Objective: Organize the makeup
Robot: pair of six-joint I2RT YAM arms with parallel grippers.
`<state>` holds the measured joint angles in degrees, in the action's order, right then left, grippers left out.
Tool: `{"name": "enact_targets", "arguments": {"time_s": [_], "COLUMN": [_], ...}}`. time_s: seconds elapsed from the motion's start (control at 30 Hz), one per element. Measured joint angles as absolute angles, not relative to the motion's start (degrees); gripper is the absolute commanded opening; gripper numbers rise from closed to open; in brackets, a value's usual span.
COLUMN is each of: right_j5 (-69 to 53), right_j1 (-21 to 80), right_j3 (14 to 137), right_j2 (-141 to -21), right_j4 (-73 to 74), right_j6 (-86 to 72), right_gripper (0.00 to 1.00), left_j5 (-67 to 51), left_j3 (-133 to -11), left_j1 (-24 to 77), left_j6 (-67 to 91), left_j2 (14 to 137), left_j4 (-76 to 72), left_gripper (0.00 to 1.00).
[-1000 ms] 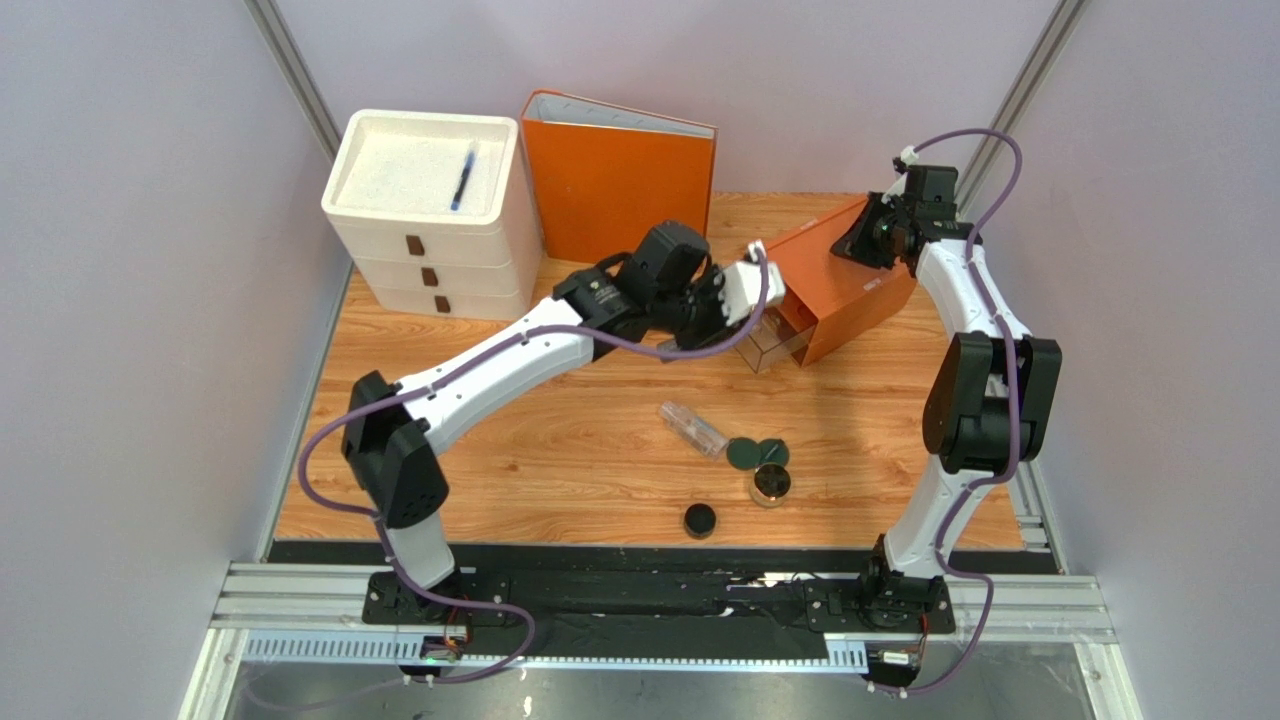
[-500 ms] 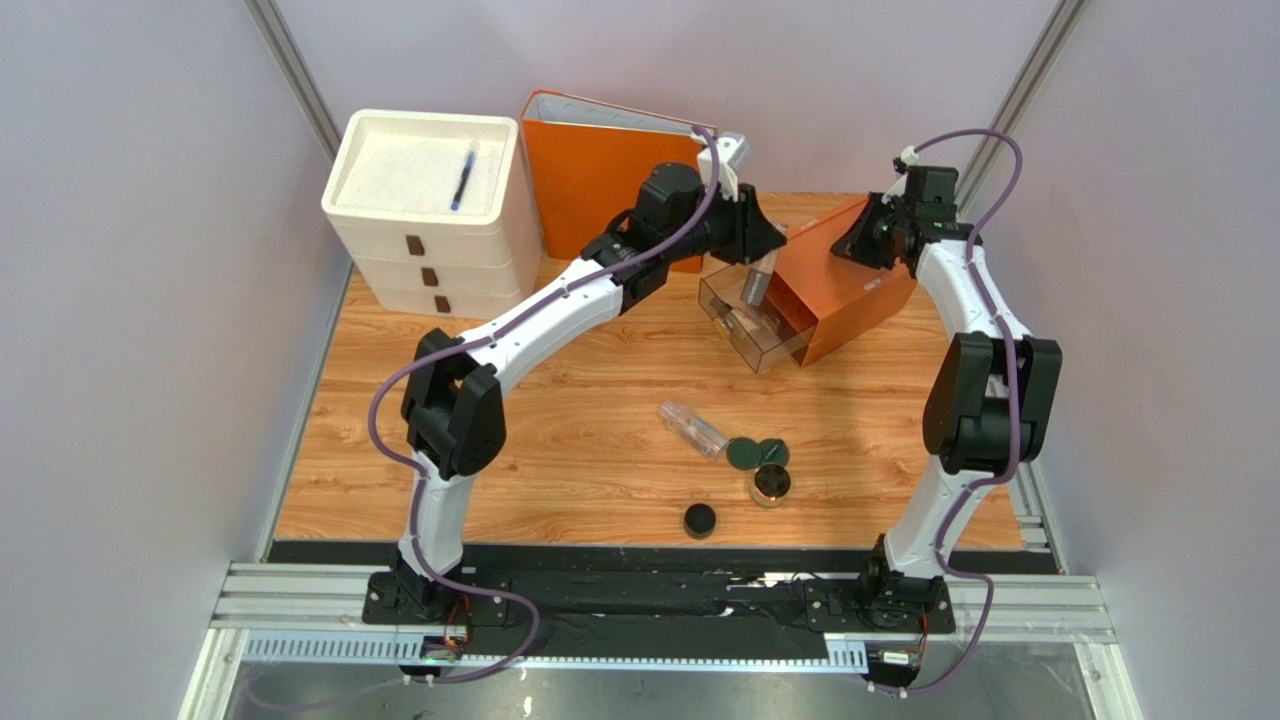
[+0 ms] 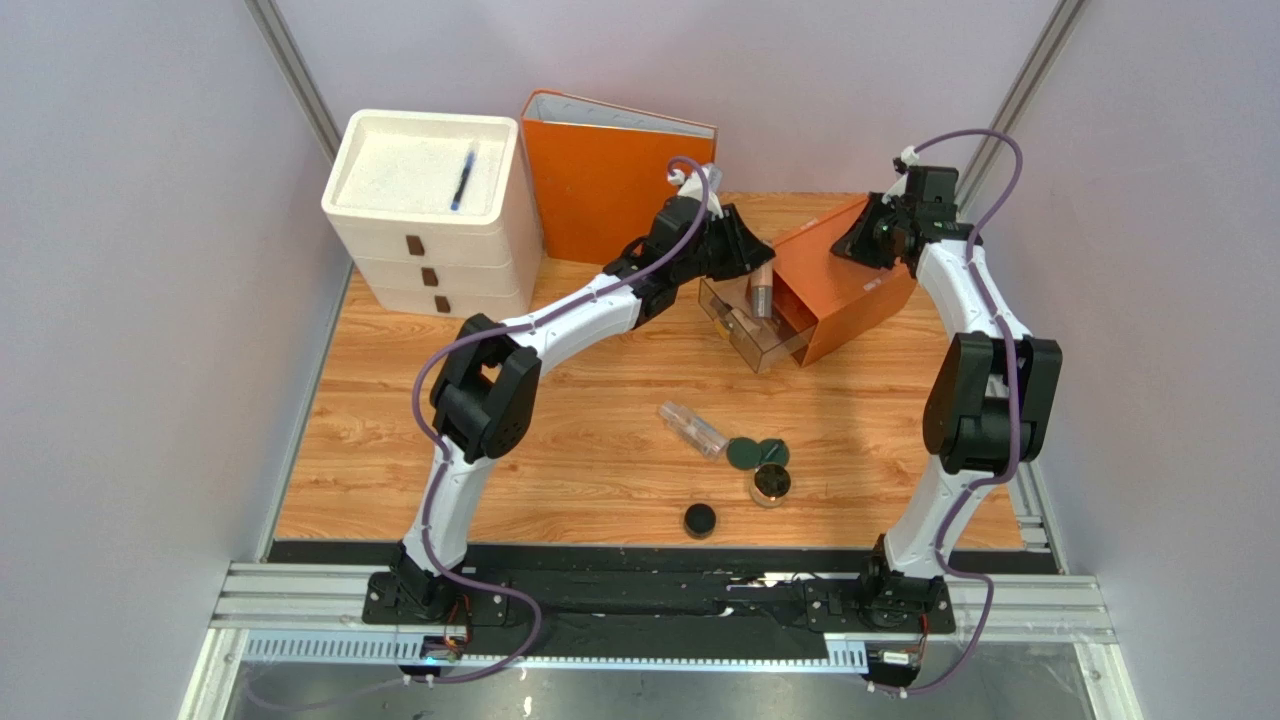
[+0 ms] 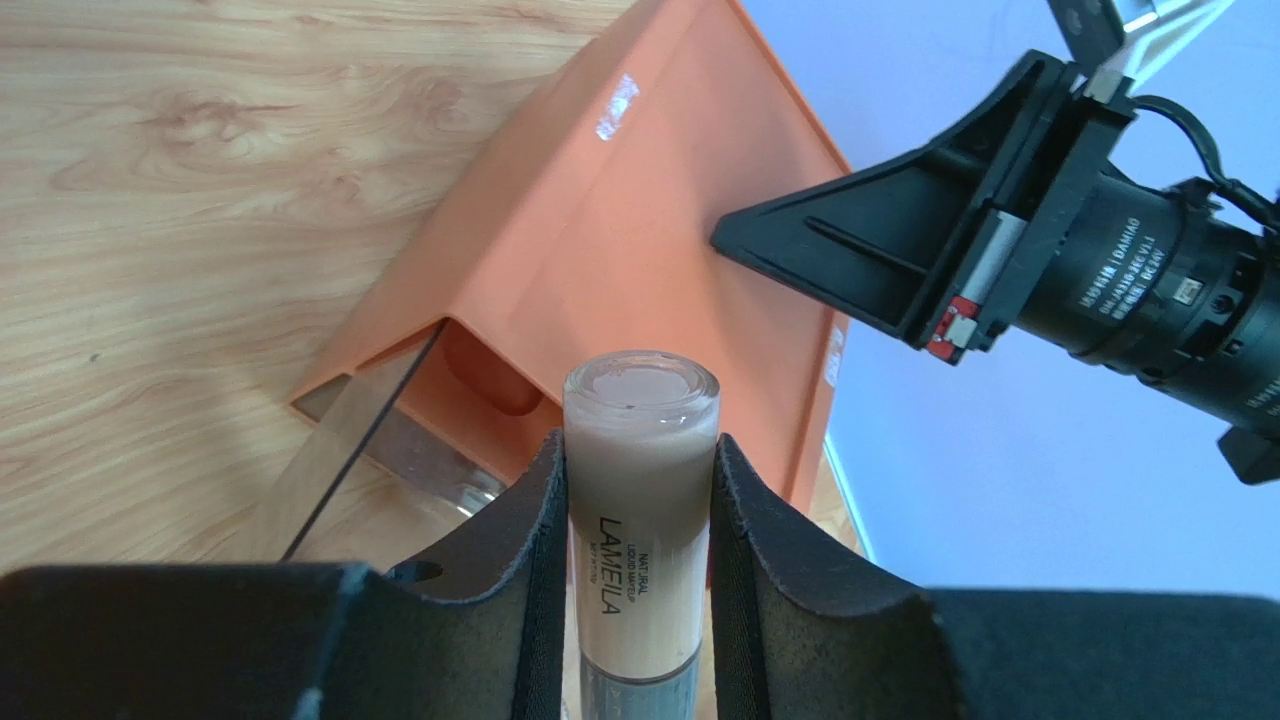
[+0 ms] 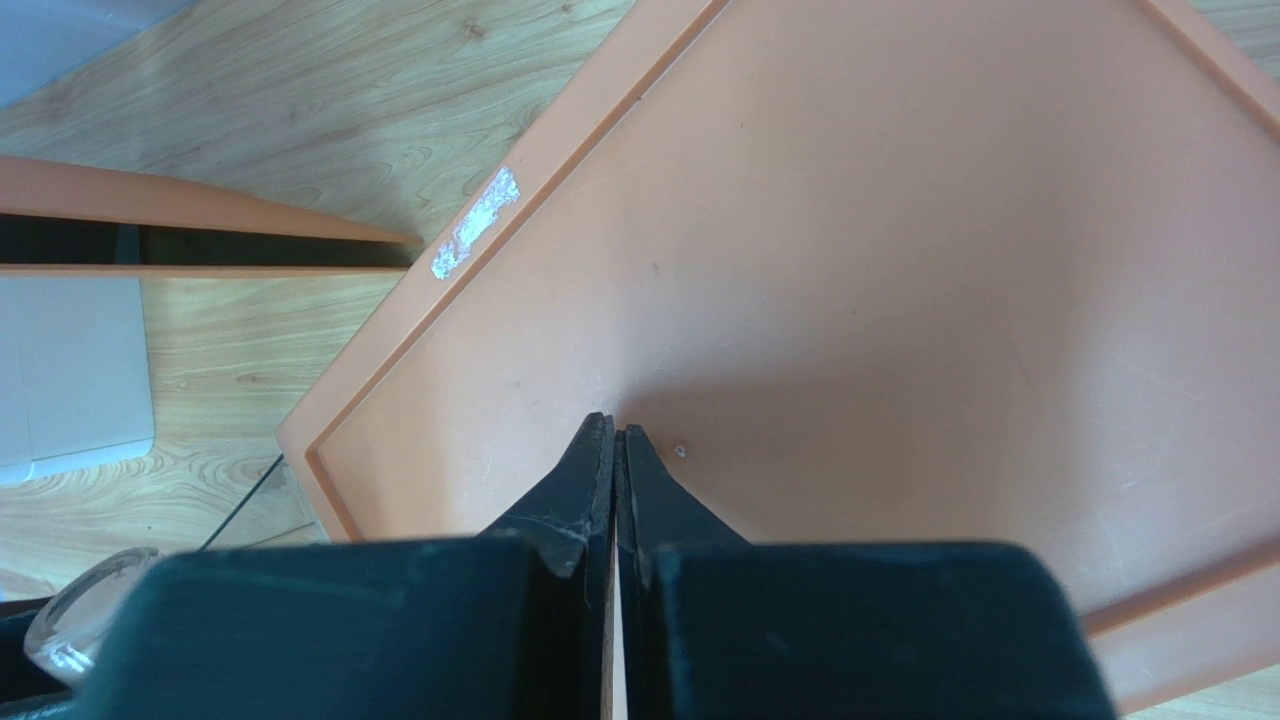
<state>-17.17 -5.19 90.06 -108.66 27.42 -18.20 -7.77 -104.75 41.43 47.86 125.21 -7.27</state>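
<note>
1 beige foundation bottle (image 4: 642, 435) sits between the fingers of the left pincer (image 4: 639, 518). The pincer is partway shut and squeezes the bottle on both sides.

A moment ago this pincer was nearer the arm bases, beside the clear plastic drawer (image 3: 751, 333). Now the arm has stretched out. The bottle hangs just below the pincer, over the drawer that sticks out of the orange box (image 3: 849, 278). I cannot tell if the bottle touches the drawer floor yet.

The right pincer (image 5: 616, 443) is shut tight with nothing in it. Its tips rest on the flat top of the orange box, and it has not moved. I think it keeps the box from sliding.

So the bottle is nearly put away. The next move is likely to let it go into the drawer.

4 more things wait on the wooden tabletop (image 3: 571, 435), well apart from the left pincer, back toward the arm bases. They are a clear tube (image 3: 691, 426), a dark green twin-disc compact (image 3: 759, 450), a small round gold-rimmed jar (image 3: 771, 482) and a black round pot (image 3: 700, 521).
</note>
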Motion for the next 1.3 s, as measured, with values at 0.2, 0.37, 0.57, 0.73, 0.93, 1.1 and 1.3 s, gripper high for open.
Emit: {"name": "enact_targets", "arguments": {"time_s": [0.2,0.37,0.57,0.73,0.93,1.1,1.3], "right_j5": [-17.3,-17.3,-17.7,-17.7,-17.8,-18.2,-18.4], "right_j1": [-5.2,-5.2,-5.3,-5.3,-5.4,-5.5,-5.6], "right_j3": [90.1,90.1,90.2,90.2,90.4,90.4,90.4], "right_j2": [-108.7,-108.7,-108.8,-108.8,-108.9,-109.0,-109.0], "right_j4": [27.4,27.4,27.4,27.4,27.6,27.6,27.5], "right_j6": [-18.2,-18.2,-18.2,-18.2,-18.2,-18.2,-18.2], "right_gripper": [0.0,0.0,0.0,0.0,0.0,0.0,0.0], "left_j5": [-6.9,-7.2,-7.7,-11.8,-19.9,-22.0,-20.8], "left_j3": [-104.7,-104.6,-98.5,-88.9,-79.8,-75.7,-74.6], "left_j1": [41.5,41.5,41.5,41.5,42.5,47.0,52.3], "left_j6": [47.0,46.1,39.4,23.5,-1.0,-19.7,-32.9], "left_j2": [125.2,125.1,120.1,107.9,93.1,91.4,98.6], "left_j4": [-7.0,-7.2,-7.4,-4.7,5.1,17.4,27.5], "left_gripper": [0.67,0.68,0.67,0.67,0.67,0.68,0.67]}}
